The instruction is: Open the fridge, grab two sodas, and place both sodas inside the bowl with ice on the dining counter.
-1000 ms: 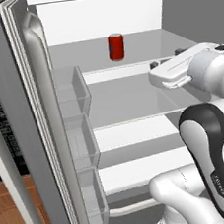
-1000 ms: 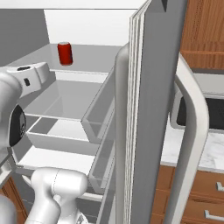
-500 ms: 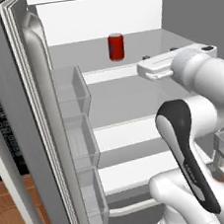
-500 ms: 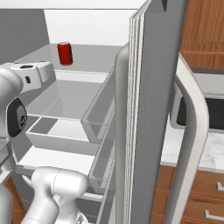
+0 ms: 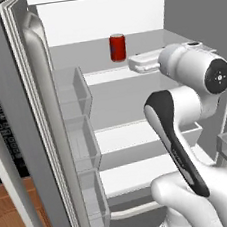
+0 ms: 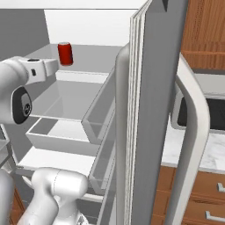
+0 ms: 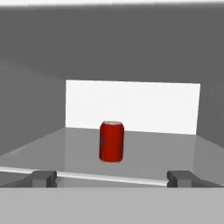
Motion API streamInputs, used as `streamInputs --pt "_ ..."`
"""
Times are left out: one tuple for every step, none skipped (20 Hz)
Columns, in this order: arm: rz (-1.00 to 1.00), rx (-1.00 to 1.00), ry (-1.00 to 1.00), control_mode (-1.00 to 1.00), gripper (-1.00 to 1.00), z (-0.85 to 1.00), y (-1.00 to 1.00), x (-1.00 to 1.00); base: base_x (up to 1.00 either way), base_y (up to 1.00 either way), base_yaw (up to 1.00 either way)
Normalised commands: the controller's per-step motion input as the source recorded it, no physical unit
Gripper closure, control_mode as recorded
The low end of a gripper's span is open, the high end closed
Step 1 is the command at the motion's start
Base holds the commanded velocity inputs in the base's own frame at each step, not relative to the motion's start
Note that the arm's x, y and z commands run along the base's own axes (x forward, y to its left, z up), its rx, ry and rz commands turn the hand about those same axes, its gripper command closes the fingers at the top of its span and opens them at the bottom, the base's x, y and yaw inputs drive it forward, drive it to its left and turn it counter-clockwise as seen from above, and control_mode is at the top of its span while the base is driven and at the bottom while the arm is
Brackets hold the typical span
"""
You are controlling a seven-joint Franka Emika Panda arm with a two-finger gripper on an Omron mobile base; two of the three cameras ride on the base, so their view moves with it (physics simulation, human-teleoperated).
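- The tool (image 7: 111,178) is released, its two dark fingertips (image 7: 43,178) standing wide apart at the bottom of the hand view with nothing between them.
- The white arm (image 5: 191,75) rises from the base, bends at a dark elbow and stretches its forearm level into the open fridge (image 5: 103,16), at the height of the upper shelf (image 5: 106,76).
- The hand looks straight along that shelf toward the white back wall; the shelf's front edge runs across just beyond the fingertips.
- One red soda can (image 7: 111,141) stands upright on the upper shelf, its long axis vertical and its silver top up, apart from the tool and centred between the fingertips' line.
- In the left base view the can (image 5: 118,47) sits toward the front of the shelf, just beyond the hand's tip.
- The fridge door (image 6: 149,110) stands swung open at either side, with clear bins (image 5: 75,90) stacked on the inner face of the left one.
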Motion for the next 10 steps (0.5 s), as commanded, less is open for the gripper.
streamInputs --pt "0.00 0.01 0.06 -1.00 -1.00 -0.11 0.08 0.38 0.00 0.00 0.00" --pt "0.00 0.02 0.04 -1.00 -1.00 -0.07 0.04 0.35 0.00 0.00 0.00" --pt "0.00 0.02 0.03 -1.00 -1.00 -0.03 0.00 0.36 0.00 0.00 0.00" --pt "0.00 0.01 0.01 -1.00 -1.00 -0.02 0.00 0.36 0.00 0.00 0.00" --pt "0.00 0.01 0.01 -1.00 -1.00 -0.02 0.00 0.39 0.00 0.00 0.00" --pt "0.00 0.01 0.00 -1.00 -1.00 -0.01 0.00 0.38 0.00 0.00 0.00" --pt "0.00 0.01 0.00 -1.00 -1.00 0.00 0.00 0.38 0.00 0.00 0.00" --pt "0.00 0.01 0.00 -1.00 -1.00 0.00 0.00 0.38 0.00 0.00 0.00" --pt "0.00 0.01 0.00 -1.00 -1.00 0.00 0.00 0.36 0.00 0.00 0.00" --pt "0.00 0.01 0.00 -1.00 -1.00 0.00 0.00 0.39 0.00 0.00 0.00"
